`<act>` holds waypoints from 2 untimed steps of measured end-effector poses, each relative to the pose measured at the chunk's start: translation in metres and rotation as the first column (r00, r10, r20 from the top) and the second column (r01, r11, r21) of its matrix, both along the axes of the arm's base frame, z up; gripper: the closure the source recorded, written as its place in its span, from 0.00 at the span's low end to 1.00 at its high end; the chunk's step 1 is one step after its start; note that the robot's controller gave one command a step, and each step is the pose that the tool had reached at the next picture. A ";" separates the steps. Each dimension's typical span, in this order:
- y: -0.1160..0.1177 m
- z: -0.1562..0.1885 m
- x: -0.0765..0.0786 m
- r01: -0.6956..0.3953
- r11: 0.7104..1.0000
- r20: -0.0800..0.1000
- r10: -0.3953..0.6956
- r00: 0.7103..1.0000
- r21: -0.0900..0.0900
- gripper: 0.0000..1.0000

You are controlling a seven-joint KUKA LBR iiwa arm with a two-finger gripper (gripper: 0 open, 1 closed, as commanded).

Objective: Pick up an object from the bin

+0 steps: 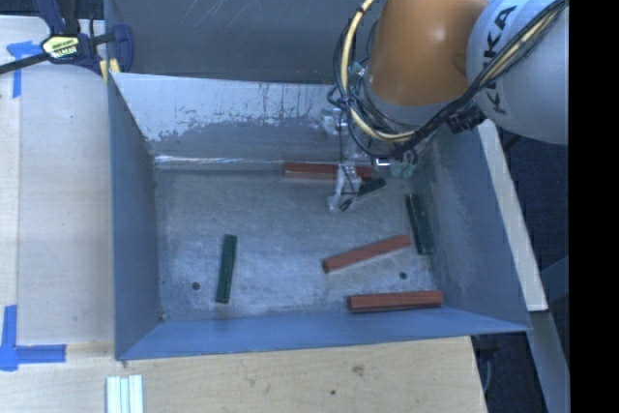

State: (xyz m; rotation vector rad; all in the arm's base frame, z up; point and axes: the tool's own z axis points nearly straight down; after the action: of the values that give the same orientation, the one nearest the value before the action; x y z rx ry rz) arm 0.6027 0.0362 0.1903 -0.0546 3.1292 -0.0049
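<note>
My gripper (342, 191) hangs below the orange dome at the back of the bin, right of the middle. It is right at the right part of a reddish-brown flat stick (306, 171) that lies along the foot of the back wall. I cannot tell whether it touches or grips that stick. A dark green stick (418, 223) lies just to the gripper's right, slanting more left to right. A brown stick (366, 254) lies slanted in front of the gripper.
Another reddish-brown stick (395, 302) lies along the front wall at the right. A green stick (225, 268) lies at the front left. The arm and its cables cover the bin's back right corner.
</note>
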 end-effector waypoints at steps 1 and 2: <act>-0.057 -0.082 -0.050 0.017 1.000 -0.020 -0.017 1.000 0.001 0.00; -0.061 -0.122 -0.094 -0.009 1.000 -0.015 0.009 1.000 0.003 0.00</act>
State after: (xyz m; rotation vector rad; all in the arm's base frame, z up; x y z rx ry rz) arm 0.5087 -0.0250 0.0681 -0.0694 3.1438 0.0007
